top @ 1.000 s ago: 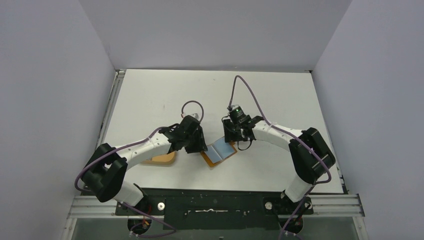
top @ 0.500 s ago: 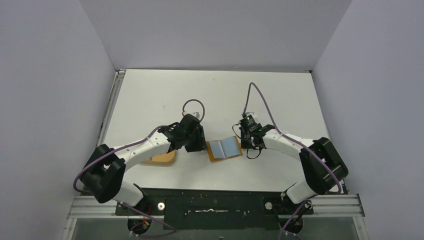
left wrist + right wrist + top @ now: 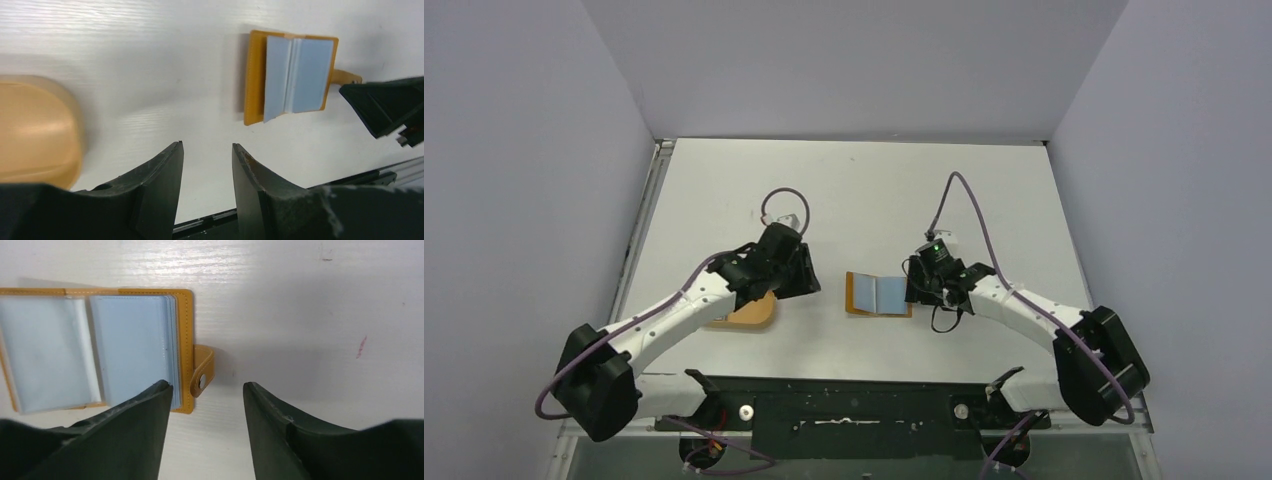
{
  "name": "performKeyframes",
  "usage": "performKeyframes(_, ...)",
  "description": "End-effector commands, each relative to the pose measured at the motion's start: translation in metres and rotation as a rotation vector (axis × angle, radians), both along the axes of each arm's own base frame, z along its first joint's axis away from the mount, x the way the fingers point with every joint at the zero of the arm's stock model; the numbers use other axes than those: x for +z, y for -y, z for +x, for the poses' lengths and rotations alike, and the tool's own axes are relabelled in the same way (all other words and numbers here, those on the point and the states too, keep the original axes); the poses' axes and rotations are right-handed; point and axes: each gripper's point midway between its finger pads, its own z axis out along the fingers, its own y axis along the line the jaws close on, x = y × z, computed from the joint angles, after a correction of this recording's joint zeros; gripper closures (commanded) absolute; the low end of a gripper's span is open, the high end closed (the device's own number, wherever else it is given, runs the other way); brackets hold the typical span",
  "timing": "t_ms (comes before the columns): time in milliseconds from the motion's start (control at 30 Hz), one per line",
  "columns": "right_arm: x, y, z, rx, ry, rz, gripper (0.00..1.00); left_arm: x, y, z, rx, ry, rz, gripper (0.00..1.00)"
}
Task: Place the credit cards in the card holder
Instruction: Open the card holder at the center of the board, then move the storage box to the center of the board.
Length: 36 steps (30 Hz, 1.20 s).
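My left arm (image 3: 674,312) reaches from its base at the near left corner diagonally forward and inward, with the wrist turned toward the middle. My left gripper (image 3: 207,146) points down at a slant, and its two dark fingers (image 3: 160,175) stand apart with a narrow gap. My right arm (image 3: 1034,315) stretches low from the near right corner, also inward. My right gripper (image 3: 207,385) faces my left one, its fingers (image 3: 280,430) parted somewhat wider, closed on nothing.

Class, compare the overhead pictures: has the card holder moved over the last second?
Yes. The card holder shifted slightly right, away from the orange tray, and rotated from tilted to level.
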Motion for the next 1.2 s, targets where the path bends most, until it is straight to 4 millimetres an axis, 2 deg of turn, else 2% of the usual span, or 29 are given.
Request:
performKeyframes(0,0.048,-0.005,0.015,-0.010,0.121,0.064,0.40,0.028,-0.053,0.009,0.140,0.074,0.061,0.61)
performKeyframes(133,0.086,-0.006,0.015,0.029,0.186,0.070,0.32,0.049,-0.099,0.004,0.238,0.111,0.100,0.56)
performKeyframes(200,0.106,-0.021,0.016,0.083,0.236,0.086,0.32,0.055,-0.121,-0.002,0.285,0.111,0.133,0.53)
performKeyframes(333,0.135,-0.091,0.013,0.267,0.295,0.129,0.32,0.066,-0.152,-0.013,0.363,0.141,0.173,0.52)
performKeyframes(433,0.147,-0.155,0.013,0.392,0.323,0.167,0.32,0.070,-0.162,-0.022,0.384,0.182,0.167,0.52)
performKeyframes(500,0.147,-0.195,0.012,0.471,0.323,0.182,0.33,0.072,-0.165,-0.027,0.393,0.205,0.149,0.52)
performKeyframes(567,0.144,-0.235,0.009,0.547,0.319,0.190,0.32,0.075,-0.168,-0.032,0.402,0.225,0.137,0.52)
performKeyframes(667,0.128,-0.285,0.004,0.627,0.266,0.209,0.32,0.077,-0.172,-0.040,0.401,0.245,0.125,0.52)
performKeyframes(700,0.121,-0.299,0.002,0.647,0.245,0.218,0.32,0.077,-0.173,-0.042,0.401,0.246,0.124,0.52)
performKeyframes(733,0.104,-0.310,0.003,0.655,0.216,0.202,0.31,0.077,-0.175,-0.045,0.404,0.247,0.127,0.52)
performKeyframes(800,0.088,-0.327,0.000,0.668,0.164,0.207,0.31,0.077,-0.180,-0.051,0.412,0.251,0.137,0.52)
performKeyframes(933,0.071,-0.344,0.003,0.655,0.129,0.197,0.31,0.079,-0.185,-0.058,0.425,0.279,0.127,0.52)
performKeyframes(1067,0.055,-0.343,0.011,0.632,0.104,0.153,0.32,0.082,-0.184,-0.059,0.418,0.298,0.108,0.52)
performKeyframes(1167,0.044,-0.340,0.018,0.615,0.078,0.129,0.38,0.082,-0.185,-0.059,0.419,0.300,0.114,0.52)
